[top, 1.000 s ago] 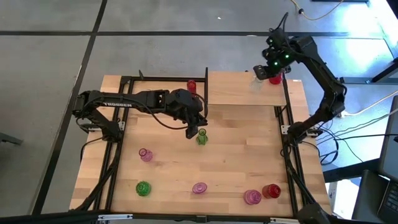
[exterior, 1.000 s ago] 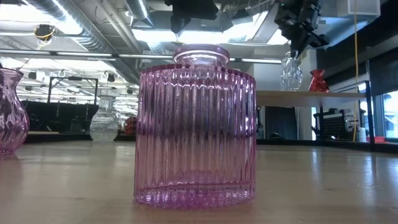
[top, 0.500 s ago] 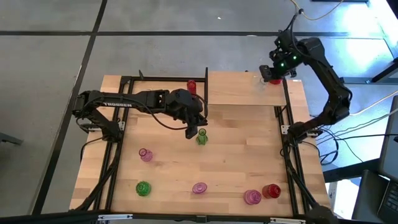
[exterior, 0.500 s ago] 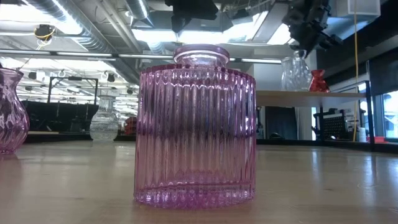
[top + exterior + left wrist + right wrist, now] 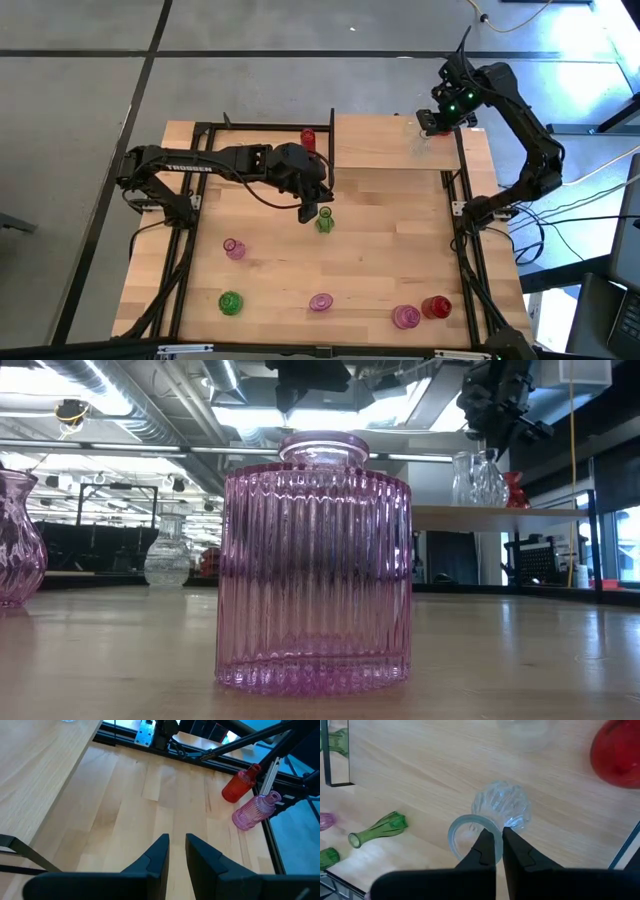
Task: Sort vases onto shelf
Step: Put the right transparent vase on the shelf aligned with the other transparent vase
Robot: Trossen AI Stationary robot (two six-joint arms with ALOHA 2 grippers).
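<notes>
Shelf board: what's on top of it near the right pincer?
On the shelf: a clear vase whose rim the right pincer pinches, and a red vase beside it. The vase's base is in view.

We see two matte-black jointed arms, the left arm [image 5: 200, 163] lettered "TROSSEN" in white, the right arm [image 5: 520, 110] lit by green lamps near its wrist, each ending in blunt dark fingers [image 5: 155, 857].
</notes>
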